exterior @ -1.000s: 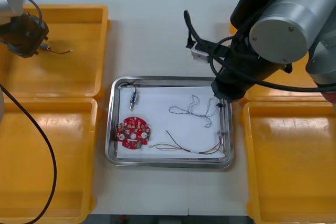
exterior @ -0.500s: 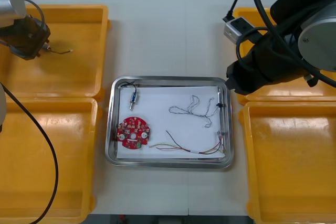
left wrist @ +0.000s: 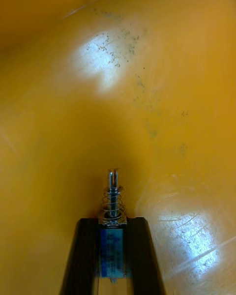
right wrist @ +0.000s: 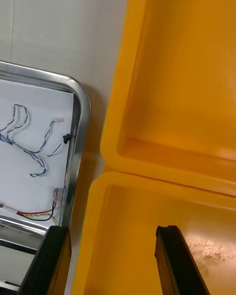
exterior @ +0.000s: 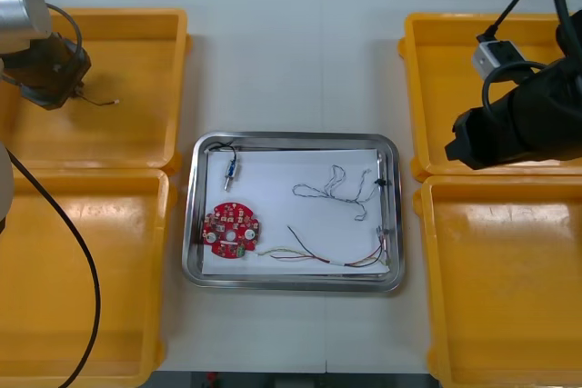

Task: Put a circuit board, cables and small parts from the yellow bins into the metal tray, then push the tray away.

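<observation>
My left tool (left wrist: 112, 228) is clamped on a small metal part (left wrist: 112, 196), a blue body with a spring and pin poking out past the fingertips. It hangs low over the floor of the far left yellow bin (exterior: 136, 20). My right tool (right wrist: 112, 233) has its fingers apart with nothing between them. It is poised above the seam where the far right yellow bin (exterior: 427, 43) meets the near right yellow bin (exterior: 509, 315), just beside the right rim of the metal tray (exterior: 291, 139). The tray sits mid-table (exterior: 273, 61) between the bins, white inside. It already holds a red circuit board (exterior: 231, 230), a twisted blue and white cable (exterior: 335, 190), a red and yellow cable (exterior: 327, 257) and another metal part (exterior: 231, 170) near its far left corner. I judge the loading nearly done, with the part in my grip left to carry across and the tray not yet pushed away. My left arm reaches out to the table's far left, its tool pointing down into the bin, and my right arm lies across the right bins, its tool toward the tray.
</observation>
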You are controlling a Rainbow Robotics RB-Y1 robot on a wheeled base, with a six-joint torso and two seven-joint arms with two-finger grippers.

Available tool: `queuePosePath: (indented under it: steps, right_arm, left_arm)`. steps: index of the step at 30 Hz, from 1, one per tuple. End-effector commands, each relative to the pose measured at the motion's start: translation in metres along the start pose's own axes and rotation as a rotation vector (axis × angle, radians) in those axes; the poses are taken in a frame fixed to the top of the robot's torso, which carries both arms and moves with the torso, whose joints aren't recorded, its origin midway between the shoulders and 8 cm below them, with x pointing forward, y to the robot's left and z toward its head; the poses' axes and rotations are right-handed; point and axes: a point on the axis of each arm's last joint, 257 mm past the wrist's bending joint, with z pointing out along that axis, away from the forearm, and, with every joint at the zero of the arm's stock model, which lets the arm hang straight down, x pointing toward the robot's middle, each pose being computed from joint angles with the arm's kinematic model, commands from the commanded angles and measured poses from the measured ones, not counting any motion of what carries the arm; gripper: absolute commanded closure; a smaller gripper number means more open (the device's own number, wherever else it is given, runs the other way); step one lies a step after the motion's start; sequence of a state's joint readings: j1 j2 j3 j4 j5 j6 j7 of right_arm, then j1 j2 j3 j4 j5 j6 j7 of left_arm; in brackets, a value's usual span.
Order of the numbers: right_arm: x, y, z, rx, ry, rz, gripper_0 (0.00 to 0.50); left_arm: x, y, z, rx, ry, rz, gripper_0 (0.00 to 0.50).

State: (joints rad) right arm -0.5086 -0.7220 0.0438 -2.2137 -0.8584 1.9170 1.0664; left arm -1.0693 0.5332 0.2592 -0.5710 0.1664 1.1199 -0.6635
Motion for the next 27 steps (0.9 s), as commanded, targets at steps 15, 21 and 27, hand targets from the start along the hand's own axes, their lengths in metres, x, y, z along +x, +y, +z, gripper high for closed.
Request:
queuePosePath:
  steps: [15, 21, 27]
  right_arm:
    - [0.047, -0.104, -0.026, 0.161, -0.003, 0.282, 0.000]
    - [0.062, -0.127, -0.028, 0.201, 0.024, 0.245, 0.000]
    - [0.079, -0.149, -0.026, 0.207, 0.069, 0.252, 0.000]
  left_arm:
    - [0.004, -0.018, -0.032, -0.043, 0.008, 0.016, 0.500]
    - [0.004, -0.017, -0.056, -0.071, 0.038, 0.022, 0.500]
    - [0.005, -0.019, -0.088, -0.095, 0.063, 0.044, 0.500]
